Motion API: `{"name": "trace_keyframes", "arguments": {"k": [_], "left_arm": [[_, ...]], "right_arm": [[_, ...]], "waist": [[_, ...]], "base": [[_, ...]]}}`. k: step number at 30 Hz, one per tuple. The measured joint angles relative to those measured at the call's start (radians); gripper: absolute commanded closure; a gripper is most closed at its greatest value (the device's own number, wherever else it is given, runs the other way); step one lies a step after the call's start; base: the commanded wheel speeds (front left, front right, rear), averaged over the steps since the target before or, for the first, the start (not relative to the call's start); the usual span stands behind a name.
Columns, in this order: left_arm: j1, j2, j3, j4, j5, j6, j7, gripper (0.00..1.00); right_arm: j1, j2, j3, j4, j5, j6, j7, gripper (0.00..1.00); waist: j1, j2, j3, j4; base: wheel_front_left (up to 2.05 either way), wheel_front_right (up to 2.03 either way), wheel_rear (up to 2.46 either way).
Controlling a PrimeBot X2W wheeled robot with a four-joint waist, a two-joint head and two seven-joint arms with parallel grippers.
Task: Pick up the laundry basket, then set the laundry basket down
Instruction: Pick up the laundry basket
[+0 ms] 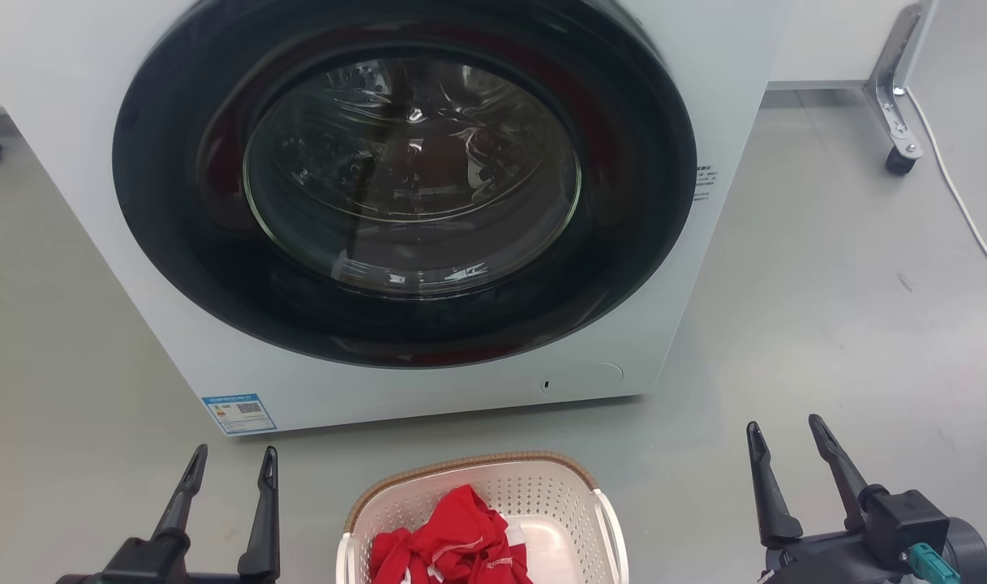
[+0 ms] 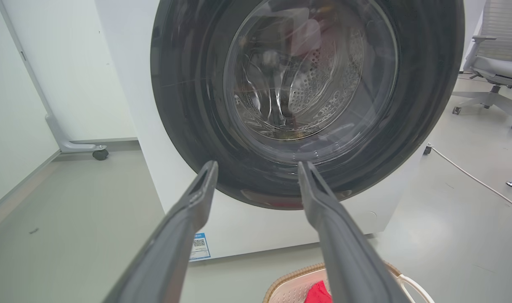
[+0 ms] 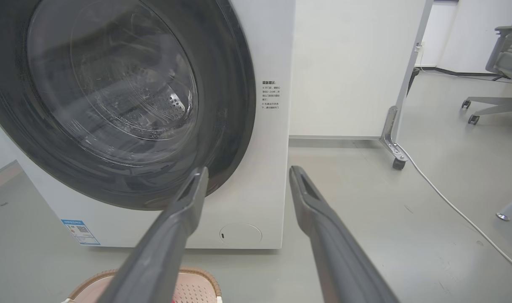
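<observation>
Three near views toward washer (image 1: 404, 178)

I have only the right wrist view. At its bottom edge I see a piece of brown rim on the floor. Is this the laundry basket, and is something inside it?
Observer: Yes, it is the laundry basket. The head view shows a red cloth lying inside it.
Operator: Where is the left gripper, and is it open?
Observer: The left gripper is at the lower left of the head view, to the left of the basket, open and holding nothing.
Operator: So is the basket between both grippers?
Observer: Yes. In the head view it sits between them, with the right gripper open on its right, and neither gripper touches it.
</observation>
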Motion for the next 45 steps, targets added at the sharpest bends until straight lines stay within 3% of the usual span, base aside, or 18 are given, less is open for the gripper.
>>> {"name": "trace_keyframes", "arguments": {"k": [8,19,45], "left_arm": [[0.008,-0.002,0.002,-0.028,0.003,0.000,0.020,0.00],[-0.077,-0.004,-0.009,-0.031,-0.003,-0.011,0.063,0.00],[-0.429,-0.033,-0.049,0.314,-0.114,-0.160,0.273,0.00]], "right_arm": [[-0.006,-0.002,0.001,-0.024,0.001,0.001,0.016,0.00],[-0.096,-0.002,0.007,-0.018,0.008,0.007,0.056,0.00],[-0.383,0.031,0.044,0.178,0.012,0.029,0.138,0.00]], "waist": [[0.0000,0.0000,0.041,0.002],[0.0002,0.0001,0.181,0.001],[0.0002,0.0002,0.562,0.005]], "base": [[0.00,0.00,0.00],[0.00,0.00,0.00],[0.00,0.00,0.00]]}}
